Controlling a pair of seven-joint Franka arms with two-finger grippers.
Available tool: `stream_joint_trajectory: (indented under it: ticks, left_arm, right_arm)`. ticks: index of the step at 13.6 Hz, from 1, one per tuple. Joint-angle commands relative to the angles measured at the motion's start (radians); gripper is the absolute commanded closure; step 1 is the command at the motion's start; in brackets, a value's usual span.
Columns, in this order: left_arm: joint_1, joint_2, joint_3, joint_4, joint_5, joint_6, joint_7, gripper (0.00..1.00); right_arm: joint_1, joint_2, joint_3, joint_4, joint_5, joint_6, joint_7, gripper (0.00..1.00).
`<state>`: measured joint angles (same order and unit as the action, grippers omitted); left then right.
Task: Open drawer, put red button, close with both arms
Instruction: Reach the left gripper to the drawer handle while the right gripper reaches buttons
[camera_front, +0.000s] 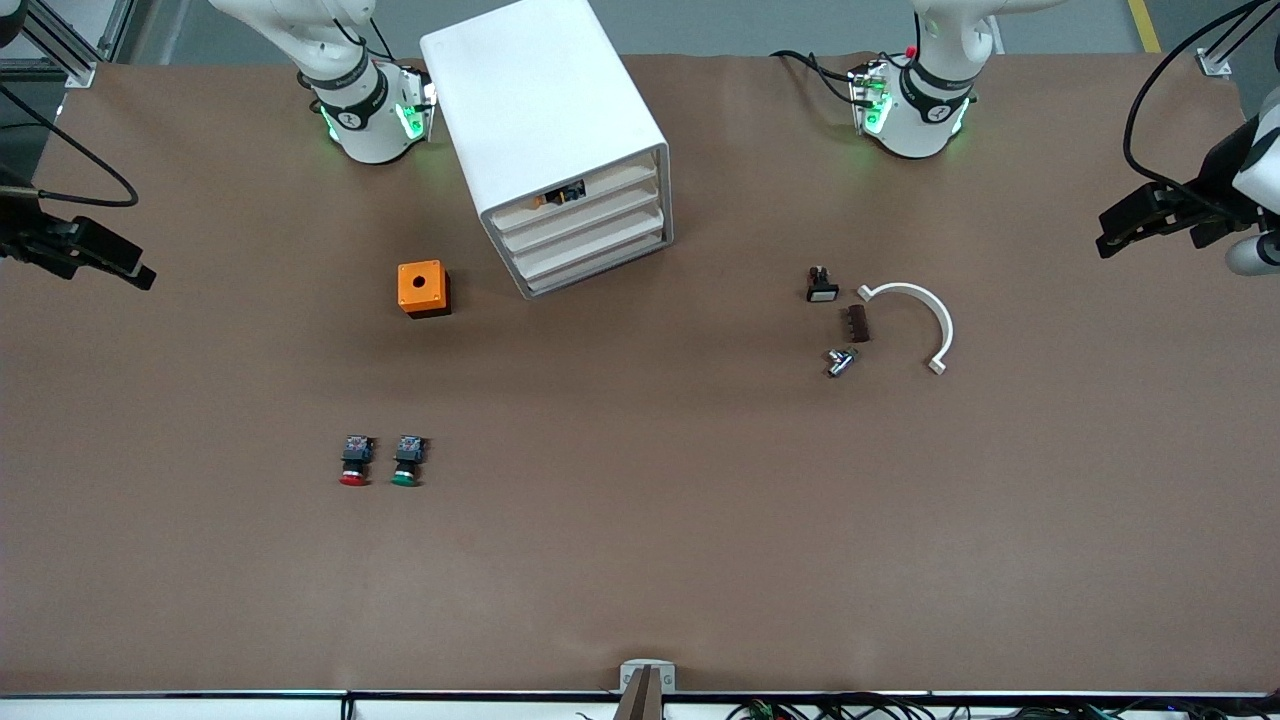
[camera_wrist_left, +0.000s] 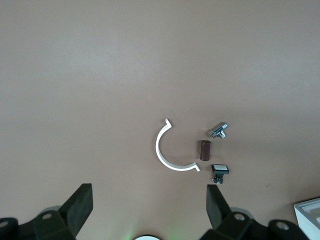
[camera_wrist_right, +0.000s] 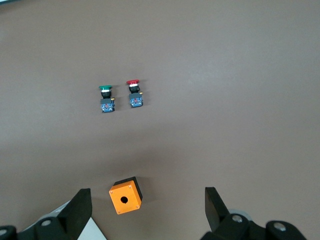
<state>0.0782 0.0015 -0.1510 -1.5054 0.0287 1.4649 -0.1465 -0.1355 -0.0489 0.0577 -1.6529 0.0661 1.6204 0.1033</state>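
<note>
The white four-drawer cabinet (camera_front: 545, 120) stands between the arm bases. Its second drawer from the top (camera_front: 583, 219) is shut. The red button (camera_front: 353, 463) lies on the table nearer the front camera, toward the right arm's end, beside the green-capped button (camera_front: 406, 462). The right wrist view shows both, red (camera_wrist_right: 133, 93) and green (camera_wrist_right: 105, 98). My right gripper (camera_wrist_right: 147, 201) is open and empty, high over the table by the orange box (camera_wrist_right: 125, 196). My left gripper (camera_wrist_left: 149, 201) is open and empty, high over the table near its own arm's base. Both grippers show in the front view.
The orange box with a hole (camera_front: 423, 288) sits beside the cabinet. Toward the left arm's end lie a white arc (camera_front: 915, 318), a brown block (camera_front: 857, 323), a metal part (camera_front: 840, 361) and a small black switch (camera_front: 821, 285). Black gear with cables juts in at both table ends.
</note>
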Motion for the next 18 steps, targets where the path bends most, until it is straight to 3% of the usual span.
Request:
stream_joint_trajectory:
  ticks: [1, 6, 11, 15, 18]
  left_arm:
    - [0.000, 0.008, -0.004, 0.021, 0.007, -0.009, 0.012, 0.00]
    - [0.012, 0.060, -0.001, 0.024, -0.006, -0.008, 0.018, 0.00]
    - [-0.008, 0.176, -0.005, 0.022, -0.050, -0.006, -0.046, 0.00]
    - [-0.086, 0.300, -0.007, 0.022, -0.194, -0.006, -0.334, 0.00]
    - [-0.171, 0.382, -0.007, 0.036, -0.202, -0.006, -0.613, 0.00]
  right_arm:
    - [-0.006, -0.009, 0.004, -0.004, 0.004, -0.010, -0.013, 0.00]
    - [-0.003, -0.006, 0.004, -0.005, 0.006, -0.014, -0.007, 0.00]
    - [0.037, 0.075, 0.004, -0.008, 0.015, 0.013, 0.001, 0.00]
    - [0.057, 0.130, 0.004, -0.096, 0.015, 0.146, 0.018, 0.00]
    - [0.066, 0.184, 0.004, -0.125, 0.015, 0.246, 0.016, 0.00]
